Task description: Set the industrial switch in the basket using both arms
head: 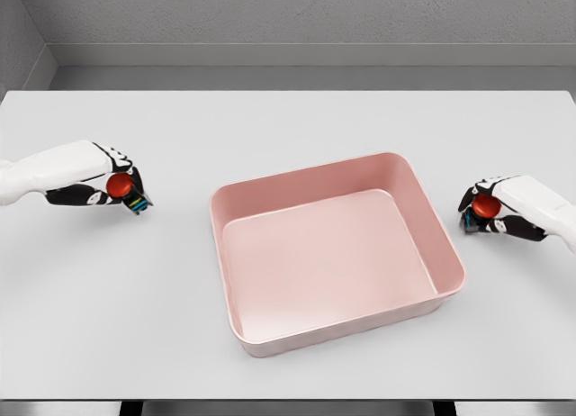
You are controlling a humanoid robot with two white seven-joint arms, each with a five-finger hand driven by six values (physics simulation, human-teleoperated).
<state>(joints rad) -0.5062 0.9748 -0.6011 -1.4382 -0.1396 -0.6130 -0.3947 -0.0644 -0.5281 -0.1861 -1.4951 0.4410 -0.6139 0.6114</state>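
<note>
A pink rectangular basket (229,254) sits in the middle of the white table, nothing inside it. My left hand (117,184) is left of the basket, fingers curled around an industrial switch (126,189) with a red round button and a dark body with coloured marks. My right hand (486,207) is right of the basket, fingers wrapped around a second industrial switch (481,209), its red button showing and a dark base below. Both hands sit low over the table, the left well clear of the basket's walls, the right close beside its right wall.
The white table (288,128) stretches wide behind and in front of the basket. A grey wall runs along the table's far edge. The table's front edge lies just below the basket.
</note>
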